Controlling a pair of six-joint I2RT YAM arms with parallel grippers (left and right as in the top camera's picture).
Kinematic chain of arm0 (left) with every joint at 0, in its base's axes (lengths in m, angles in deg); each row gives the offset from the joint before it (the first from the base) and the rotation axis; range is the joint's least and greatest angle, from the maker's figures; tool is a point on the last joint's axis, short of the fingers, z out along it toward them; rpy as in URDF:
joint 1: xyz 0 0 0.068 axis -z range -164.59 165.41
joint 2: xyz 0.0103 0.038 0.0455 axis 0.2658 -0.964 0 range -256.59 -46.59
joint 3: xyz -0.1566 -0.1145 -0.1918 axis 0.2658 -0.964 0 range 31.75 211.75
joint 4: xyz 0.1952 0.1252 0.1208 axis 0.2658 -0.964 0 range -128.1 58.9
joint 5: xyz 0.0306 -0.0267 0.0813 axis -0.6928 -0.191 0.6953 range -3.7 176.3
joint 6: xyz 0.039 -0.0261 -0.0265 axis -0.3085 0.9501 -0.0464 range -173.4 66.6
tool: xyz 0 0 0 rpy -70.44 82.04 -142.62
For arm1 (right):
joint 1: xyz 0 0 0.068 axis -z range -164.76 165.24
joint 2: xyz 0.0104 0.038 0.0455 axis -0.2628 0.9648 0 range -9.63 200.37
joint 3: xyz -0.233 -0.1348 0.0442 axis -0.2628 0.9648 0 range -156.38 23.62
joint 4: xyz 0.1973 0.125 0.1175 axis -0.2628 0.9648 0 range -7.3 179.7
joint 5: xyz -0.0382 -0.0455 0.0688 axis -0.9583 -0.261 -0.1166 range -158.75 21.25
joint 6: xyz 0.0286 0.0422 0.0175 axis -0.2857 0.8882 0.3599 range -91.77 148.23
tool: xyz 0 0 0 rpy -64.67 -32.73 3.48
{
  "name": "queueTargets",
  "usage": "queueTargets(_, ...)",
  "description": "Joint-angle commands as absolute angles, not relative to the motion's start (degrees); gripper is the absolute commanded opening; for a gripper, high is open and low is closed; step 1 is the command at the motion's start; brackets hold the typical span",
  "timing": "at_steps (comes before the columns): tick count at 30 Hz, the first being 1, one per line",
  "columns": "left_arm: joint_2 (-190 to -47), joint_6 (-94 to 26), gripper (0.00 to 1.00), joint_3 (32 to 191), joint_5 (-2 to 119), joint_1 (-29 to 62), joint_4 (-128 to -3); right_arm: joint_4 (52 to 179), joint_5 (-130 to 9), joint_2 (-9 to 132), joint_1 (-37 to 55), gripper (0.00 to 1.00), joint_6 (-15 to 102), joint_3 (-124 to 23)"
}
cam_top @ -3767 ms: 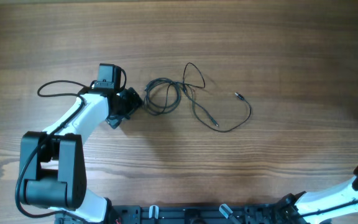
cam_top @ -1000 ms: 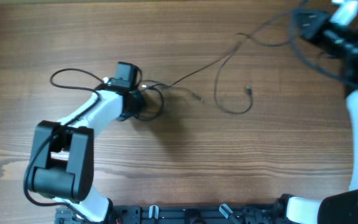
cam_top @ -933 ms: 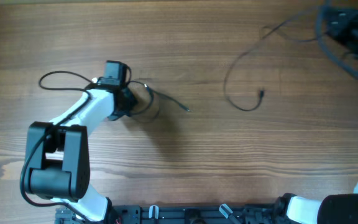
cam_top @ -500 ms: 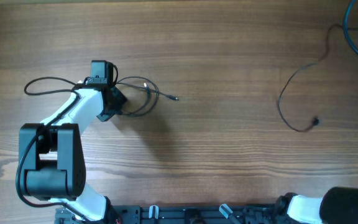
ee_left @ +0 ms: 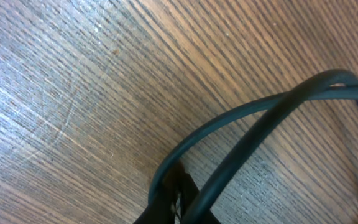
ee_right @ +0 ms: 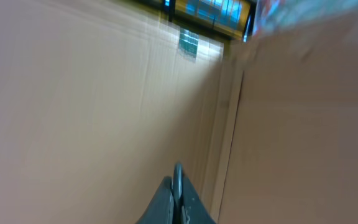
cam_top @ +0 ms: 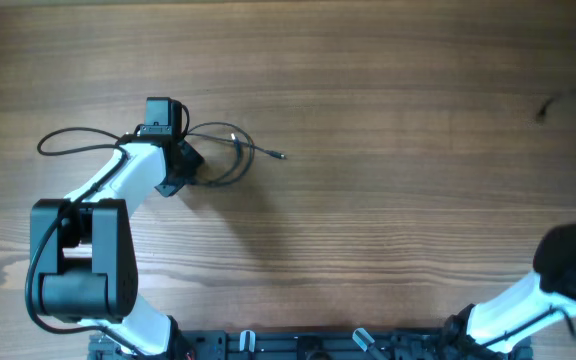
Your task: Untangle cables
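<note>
Frame edge cuts off the right arm [cam_top: 571, 262] in the overhead view, so its pincer is unseen. The left pincer [cam_top: 190, 167] sits on the cable [cam_top: 258, 150], whose loop and plug lie just right of it on the tabletop [cam_top: 368, 220], as half a second ago. The other cable, then at the right, is mostly out of view; its blurred end and parts at the right edge still show.

Left wrist: the left pincer [ee_left: 175, 202], mostly cut off, is clamped on the cable [ee_left: 253, 109].

Right wrist: blurred beige. The right pincer [ee_right: 178, 196] has its tips together; whether they hold anything I cannot tell.
</note>
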State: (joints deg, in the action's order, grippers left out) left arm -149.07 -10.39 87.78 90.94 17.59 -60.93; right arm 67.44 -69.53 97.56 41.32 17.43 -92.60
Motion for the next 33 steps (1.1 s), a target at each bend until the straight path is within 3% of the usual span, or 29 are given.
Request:
queueTargets(1, -150.86, -9.21, 0.04, 86.19, 91.27, 17.22, -61.36, 77.91, -70.45, 110.42, 41.1, 0.04, 19.26, -98.79)
queueTargets(9, -150.86, -9.21, 0.04, 86.19, 91.25, 17.22, -61.41, 95.63, -67.39, 126.7, 40.78, 0.04, 29.95, -98.72)
queueTargets(11, -150.86, -9.21, 0.04, 86.19, 91.25, 17.22, -61.39, 98.71, -67.43, 128.23, 40.89, 0.08, 32.09, -98.72)
queueTargets(12, -150.86, -9.21, 0.04, 86.19, 91.18, 17.24, -61.41, 99.74, -67.43, 128.54, 40.97, 0.17, 32.53, -98.72)
queueTargets(13, -150.86, -9.21, 0.04, 86.19, 90.79, 17.35, -61.39, 100.9, -67.65, 128.73, 41.15, 0.52, 33.01, -98.72)
queueTargets(14, -150.86, -9.21, 0.04, 86.19, 90.59, 17.46, -61.39, 102.04, -67.65, 128.71, 41.21, 1.0, 32.99, -98.74)
queueTargets(20, -150.86, -9.23, 0.04, 86.19, 86.92, 20.36, -60.51, 112.0, -69.97, 120.86, 41.26, 1.0, 41.62, -98.74)
queueTargets(24, -150.86, -9.26, 0.04, 86.19, 80.89, 25.46, -52.95, 122.56, -71.45, 112.65, 40.91, 1.0, 45.1, -98.74)
queueTargets(27, -150.86, -9.52, 0.04, 86.19, 73.33, 30.79, -43.59, 132.64, -67.47, 108.8, 39.75, 1.0, 44.88, -98.74)
queueTargets(30, -150.84, -9.71, 0.04, 86.19, 66.99, 37.52, -35.7, 142.01, -51.74, 108.78, 37.45, 1.0, 37.58, -98.59)
queueTargets(32, -150.84, -11.27, 0.08, 86.19, 67.03, 40.06, -35.73, 145.84, -45.11, 109.08, 35.09, 1.0, 35.52, -98.35)
queueTargets(33, -150.84, -12.95, 0.2, 86.21, 67.03, 40.89, -36.23, 147.3, -43.85, 109.08, 33.04, 1.0, 35.74, -97.71)
